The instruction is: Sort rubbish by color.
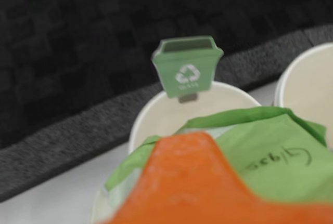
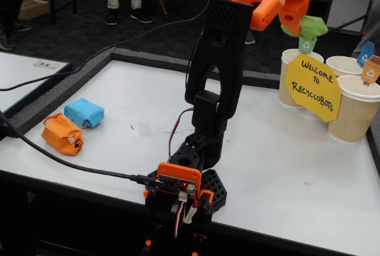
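Orange plastic claw [image 2: 297, 21] is clamped on the crumpled green paper bundle [image 1: 270, 156], holding it directly above the tan paper cup [image 1: 171, 117] with the green bin tag [image 1: 187, 68], apparently so it drops into the matching colour.

Fixed view: two bundles [image 2: 71, 125] lay touching at table [image 2: 119, 95] left; three cups [image 2: 338, 89] clustered far right behind a sign [image 2: 313, 87]. Held third bundle [image 2: 309, 27] above leftmost cup [image 2: 292, 78], directly over its tag [image 2: 307, 44].
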Controlling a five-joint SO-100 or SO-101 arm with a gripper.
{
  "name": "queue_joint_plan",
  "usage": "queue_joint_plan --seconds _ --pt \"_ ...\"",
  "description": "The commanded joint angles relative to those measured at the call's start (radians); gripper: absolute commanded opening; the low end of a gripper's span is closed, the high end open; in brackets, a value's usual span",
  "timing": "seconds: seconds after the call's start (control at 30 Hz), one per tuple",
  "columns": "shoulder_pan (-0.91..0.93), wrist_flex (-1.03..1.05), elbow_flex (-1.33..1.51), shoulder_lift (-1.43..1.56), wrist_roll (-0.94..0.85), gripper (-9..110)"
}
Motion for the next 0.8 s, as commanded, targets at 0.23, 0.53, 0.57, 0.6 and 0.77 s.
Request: queue_joint_plan --seconds 0.23,0.53,0.57,0.6,0.77 --pt "0.044 -0.048 -0.141 -0.014 -0.012 8" --pt "0.038 -0.107 -0.144 -0.041 -0.017 14" --pt "0.038 -0.117 -0.144 -0.043 -0.017 14" --pt "0.037 -0.123 -0.144 -0.044 -0.017 15" --pt "0.035 -0.13 -0.153 -0.044 -0.017 14"
